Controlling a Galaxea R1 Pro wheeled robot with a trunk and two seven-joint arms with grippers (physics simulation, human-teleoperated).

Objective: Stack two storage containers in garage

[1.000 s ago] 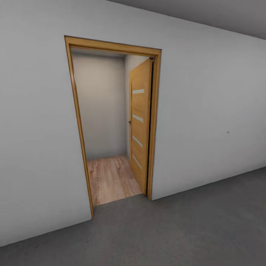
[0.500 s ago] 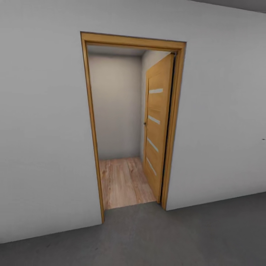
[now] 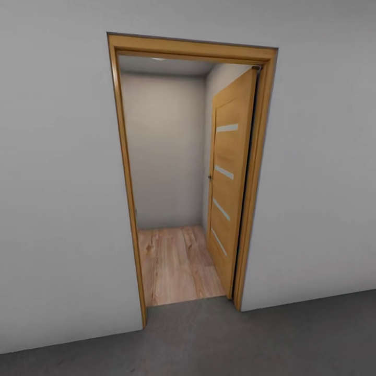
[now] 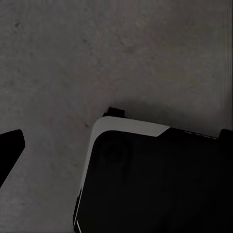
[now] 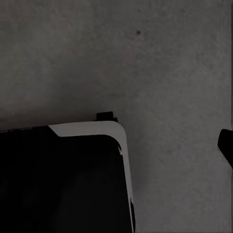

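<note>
Surface: dull dark-grey mottled concrete floor [image 3: 219, 342] across the foreground of the head view.

Room: plain white wall [image 3: 57, 198], left to right broken by an orange-wood door frame [image 3: 127, 177]. Through the opening, light wood plank flooring [image 3: 175, 263] and a pale back wall [image 3: 167, 151]. An orange-wood door with four glass slits [image 3: 230, 177] stands swung inward, at the opening's right.

Wrist views: black-and-white robot base corner [image 4: 145, 179] over concrete. A dark fingertip [image 4: 9, 150] shows in the left wrist view and another dark fingertip [image 5: 226, 145] in the right; whether either gripper is spread or pressed together cannot be told.
</note>
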